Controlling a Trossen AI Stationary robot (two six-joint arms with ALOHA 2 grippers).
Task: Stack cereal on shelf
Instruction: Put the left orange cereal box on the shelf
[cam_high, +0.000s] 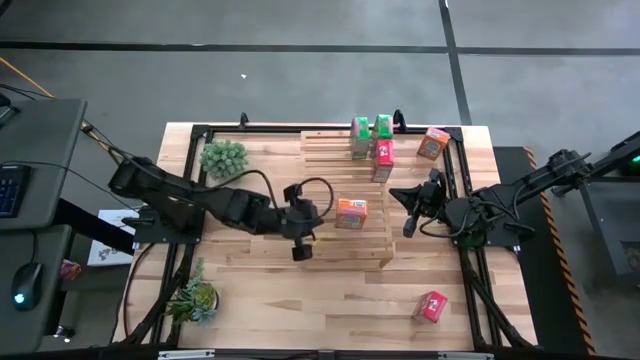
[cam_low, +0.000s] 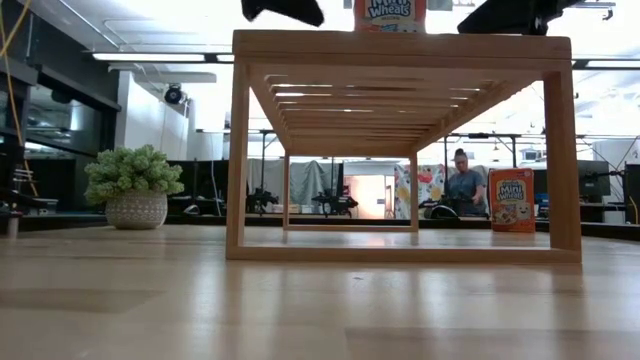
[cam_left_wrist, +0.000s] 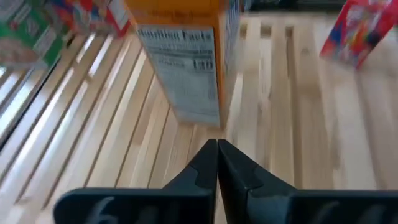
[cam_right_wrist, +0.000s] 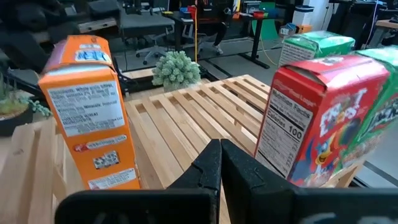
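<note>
**Dark grippers pinched shut over pale slats**

Black left arm stretched from the table's left edge across to the shelf (cam_high: 345, 215), its left gripper (cam_high: 299, 250) hanging over the rack's near left part, fingers (cam_left_wrist: 205, 165) pressed together with nothing between them. Pointed toward the orange box (cam_high: 351, 212), just short of it, not touching. Right arm reaching in from the opposite side, right gripper (cam_high: 409, 226) above the table just off the rack's right edge, fingers (cam_right_wrist: 208, 165) likewise closed flat and empty, aimed at that same orange box from the other side.

Standing upright on top of the slats, that orange carton alone near the middle. Farther back on the rack, two green boxes (cam_high: 371, 127) side by side with a red box (cam_high: 382, 160) just in front of them. Off the rack: another orange box (cam_high: 433, 143) at the table's far right, a red box lying flat (cam_high: 431, 306) near the front right corner.

Bushy potted plant (cam_high: 223, 157) beyond the left arm, a second plant (cam_high: 194, 299) at the near left corner.

Thin parallel wooden slats with gaps, on a square-posted open frame; printed glossy cardboard, nutrition panels facing both wrist cameras; wide-planked tabletop (cam_high: 330, 310) beneath.
</note>
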